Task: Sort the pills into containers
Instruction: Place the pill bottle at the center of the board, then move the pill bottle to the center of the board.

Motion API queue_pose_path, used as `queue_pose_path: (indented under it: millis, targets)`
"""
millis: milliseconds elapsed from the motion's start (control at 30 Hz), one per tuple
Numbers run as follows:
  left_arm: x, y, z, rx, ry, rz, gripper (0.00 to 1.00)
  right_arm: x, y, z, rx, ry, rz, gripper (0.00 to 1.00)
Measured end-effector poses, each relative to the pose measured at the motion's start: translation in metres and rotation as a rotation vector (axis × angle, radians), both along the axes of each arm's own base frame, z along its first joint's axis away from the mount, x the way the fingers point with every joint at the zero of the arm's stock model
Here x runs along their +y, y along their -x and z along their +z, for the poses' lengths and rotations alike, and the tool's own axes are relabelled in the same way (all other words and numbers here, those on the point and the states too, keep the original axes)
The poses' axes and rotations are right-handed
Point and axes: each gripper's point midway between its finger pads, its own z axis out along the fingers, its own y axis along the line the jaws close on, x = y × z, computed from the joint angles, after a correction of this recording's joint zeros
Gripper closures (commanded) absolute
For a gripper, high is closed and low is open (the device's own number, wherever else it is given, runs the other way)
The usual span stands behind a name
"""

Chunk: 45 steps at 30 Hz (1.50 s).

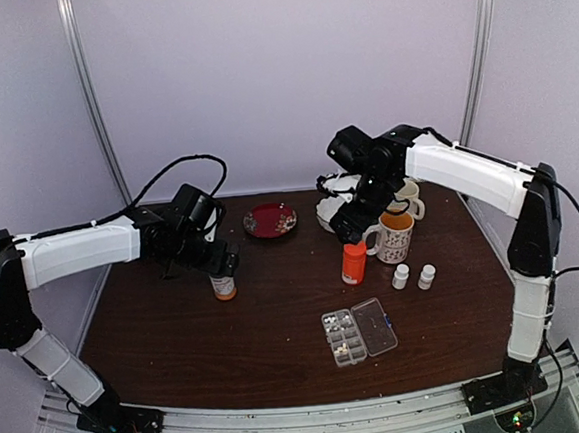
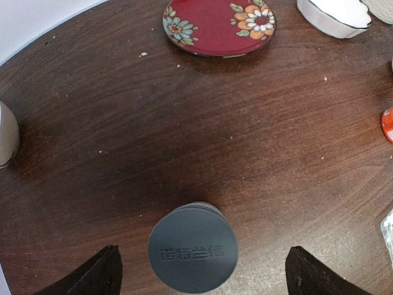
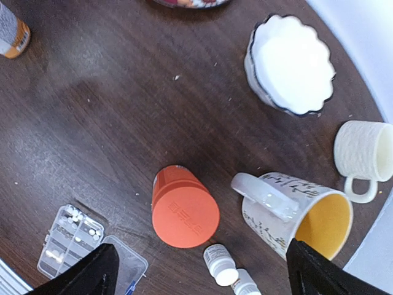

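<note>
We look down on a dark wooden table [image 1: 179, 336] with two robot arms. The left gripper [image 1: 220, 265] hangs over a grey-capped bottle [image 1: 224, 285] on the left. Its fingers are spread wide on either side of the cap and touch nothing. The right gripper [image 1: 349, 234] hangs over an orange bottle [image 1: 353, 264] right of centre, its fingers also spread wide and empty. The clear pill box [image 1: 347, 335] lies towards the near edge, its lid [image 1: 375, 326] folded open to the right. The pills [image 3: 75, 216] sit in several of its compartments [image 3: 61, 246].

We judge a tipped bottle to be the main danger. Both bottles are tall and narrow, and a finger coming down off-centre would clip the cap. The orange bottle has a mug [image 3: 295, 209] just to its right and two small white bottles [image 3: 221, 263] at its near right, so a topple could spread. A bottle rolling nearward could strike the open box and scatter pills.

Open room lies in the middle and near left. The far right, with a white bowl [image 1: 334, 210], is crowded.
</note>
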Motion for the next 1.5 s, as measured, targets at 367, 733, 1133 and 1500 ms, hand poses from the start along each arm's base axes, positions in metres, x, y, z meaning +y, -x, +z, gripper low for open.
queue_pose_path:
  millis: [367,733,1133,1500]
  targets:
    - [0.013,-0.004,-0.013,0.049,-0.011,0.051,0.2,-0.004,0.017,0.081,-0.282,-0.244,-0.048,0.0]
    - [0.012,-0.005,-0.027,0.088,-0.042,0.054,0.52,0.01,0.012,0.094,-0.311,-0.352,-0.057,0.1]
    - [-0.007,0.009,-0.025,0.127,0.013,-0.02,0.61,0.033,0.034,0.073,-0.27,-0.377,0.016,0.11]
    - [-0.076,0.069,-0.009,0.109,0.052,-0.248,0.61,0.063,0.078,0.04,-0.185,-0.425,0.149,0.12]
